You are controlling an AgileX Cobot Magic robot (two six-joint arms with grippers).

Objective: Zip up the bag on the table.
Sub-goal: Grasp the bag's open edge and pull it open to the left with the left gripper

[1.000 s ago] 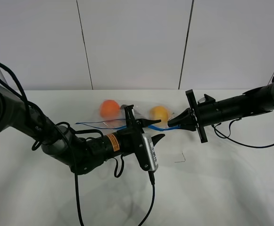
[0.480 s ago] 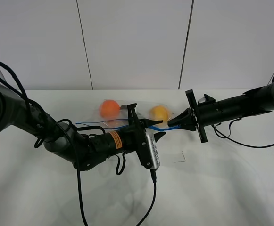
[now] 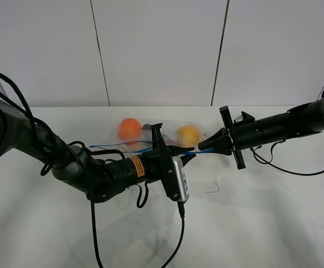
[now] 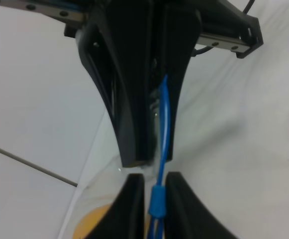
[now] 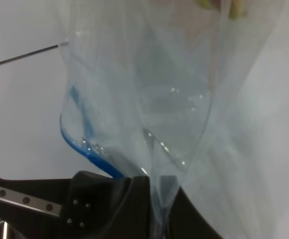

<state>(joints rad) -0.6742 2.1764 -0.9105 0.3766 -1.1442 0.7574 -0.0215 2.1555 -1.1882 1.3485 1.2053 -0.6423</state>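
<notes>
Bag (image 3: 156,133): clear, fruit inside, on counter (image 3: 262,223), mid-rear. Zip strip (image 3: 114,147): blue, long axis left–right. L jaws: pinching strip at slider (image 4: 156,205). R jaws: clamped on bag's right end, just beside L; little strip between.

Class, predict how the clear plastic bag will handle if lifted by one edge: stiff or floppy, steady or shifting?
Probably floppy: the bag shows thin, creased film. Its load would likely shift, since the orange fruit and yellow fruit look round and sit apart. The glossy film may be slippery.
</notes>
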